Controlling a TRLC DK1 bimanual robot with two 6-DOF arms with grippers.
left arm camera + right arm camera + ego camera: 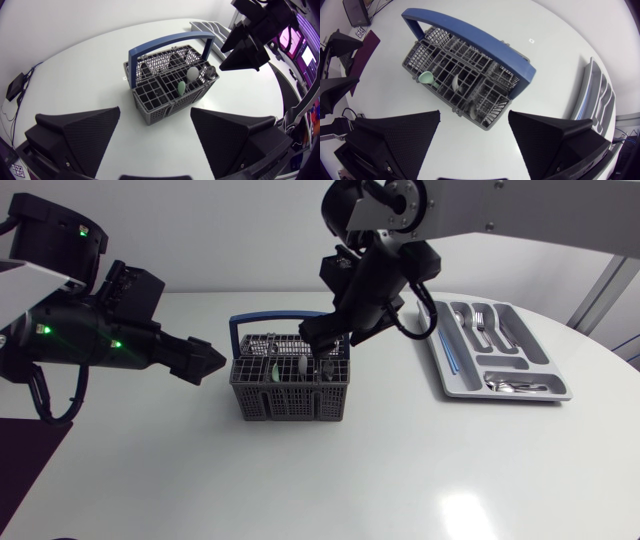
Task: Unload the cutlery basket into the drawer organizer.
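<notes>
A grey cutlery basket (pixel 290 406) with a blue handle (pixel 262 319) stands mid-table. It holds a green spoon (pixel 181 88), a white spoon (pixel 192 73) and a metal spoon (pixel 210 71), bowls up. My right gripper (pixel 322 346) hangs open just above the basket's right compartments; in the right wrist view the basket (pixel 470 41) and green spoon (pixel 426 77) lie ahead of its spread fingers (pixel 395 135). My left gripper (pixel 208 363) is open, left of the basket and apart from it. The grey drawer organizer (pixel 455 376) lies at the right with forks and spoons in its slots.
The organizer (pixel 594 95) sits near the table's rounded right edge. In the left wrist view, my right gripper (pixel 245 42) shows beyond the basket (pixel 172 106). Bare white tabletop lies in front of the basket and between it and the organizer.
</notes>
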